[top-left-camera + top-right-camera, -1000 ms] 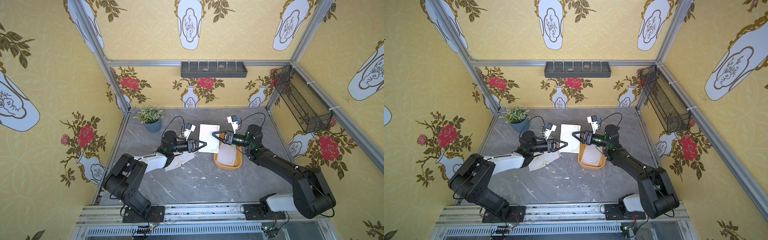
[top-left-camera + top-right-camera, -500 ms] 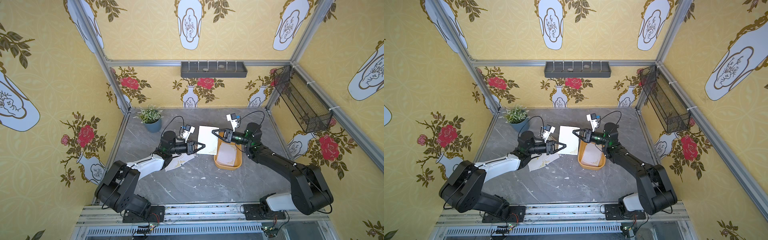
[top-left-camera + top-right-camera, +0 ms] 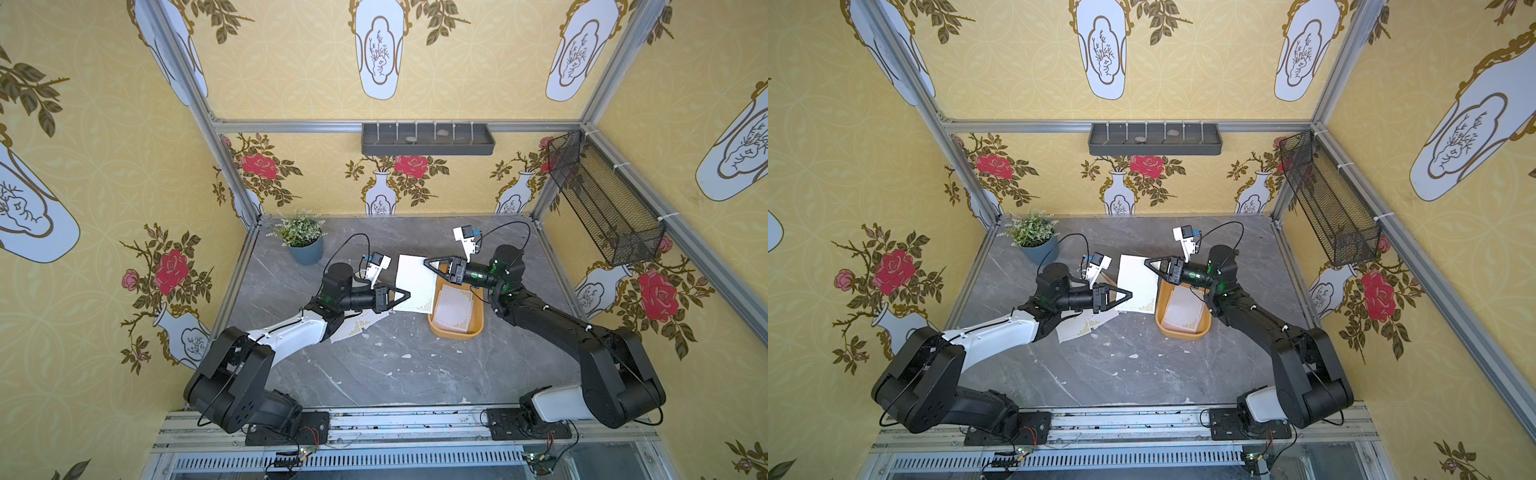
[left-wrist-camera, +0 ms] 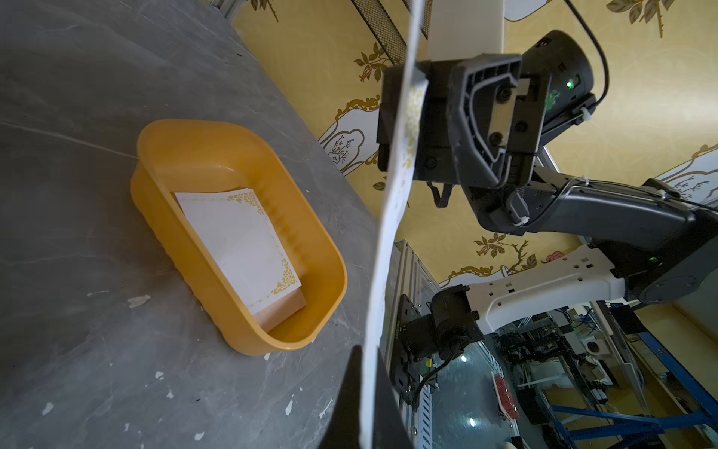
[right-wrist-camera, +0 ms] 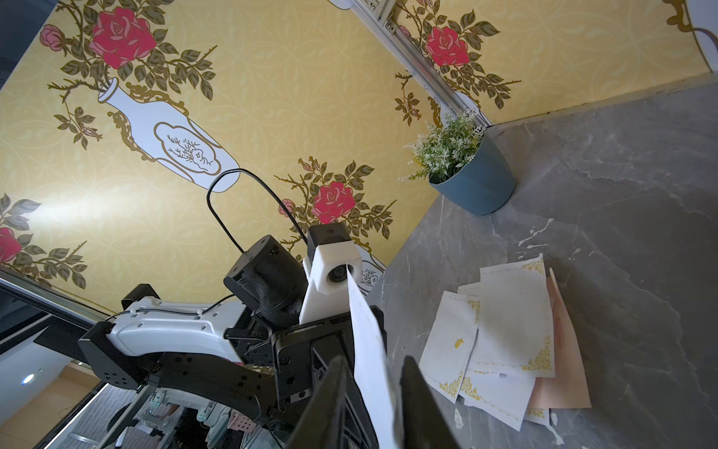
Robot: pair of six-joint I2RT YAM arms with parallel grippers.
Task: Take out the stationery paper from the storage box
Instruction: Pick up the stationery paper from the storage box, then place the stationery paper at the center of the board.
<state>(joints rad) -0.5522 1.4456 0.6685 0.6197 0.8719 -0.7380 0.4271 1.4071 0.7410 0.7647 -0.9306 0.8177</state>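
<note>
Both top views: left gripper (image 3: pixel 406 295) clamps one held sheet (image 3: pixel 413 282), right gripper open around its opposite end. Storage box (image 3: pixel 455 335) sits below right gripper, stationery paper (image 3: pixel 455 307) inside. Left wrist: held sheet edge-on between both grippers. Right wrist: loose pile (image 5: pixel 505 342) on table under left gripper.

1 white gold-cornered stationery paper (image 3: pixel 415 284) is raised just beside the mustard storage box (image 3: pixel 455 333), others lying inside.
</note>
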